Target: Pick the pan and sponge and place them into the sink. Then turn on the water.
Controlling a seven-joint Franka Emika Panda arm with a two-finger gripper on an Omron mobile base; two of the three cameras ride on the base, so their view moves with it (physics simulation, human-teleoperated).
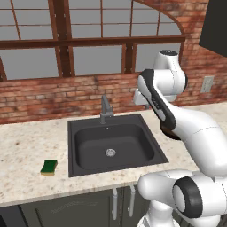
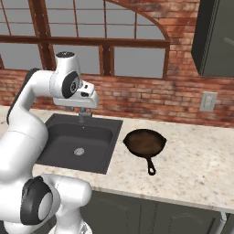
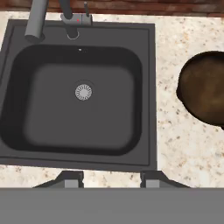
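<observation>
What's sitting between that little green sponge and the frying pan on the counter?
The sink lies between them. In the left base view the sponge is on the counter left of it; in the right base view the pan sits on its other side.

You have the sink at centre frame, faucet behind it, sponge lower left on the counter, pan right.

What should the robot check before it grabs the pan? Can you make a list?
1. Gripper open with nothing in it: ok.
2. Pan upright on the counter, right of the sink: ok.
3. Pan handle free to grab: ok.
4. Sink basin bare for the pan: ok.
5. Sponge waiting on the counter, left of the sink: ok.
6. Faucet off, no water running: ok.
</observation>
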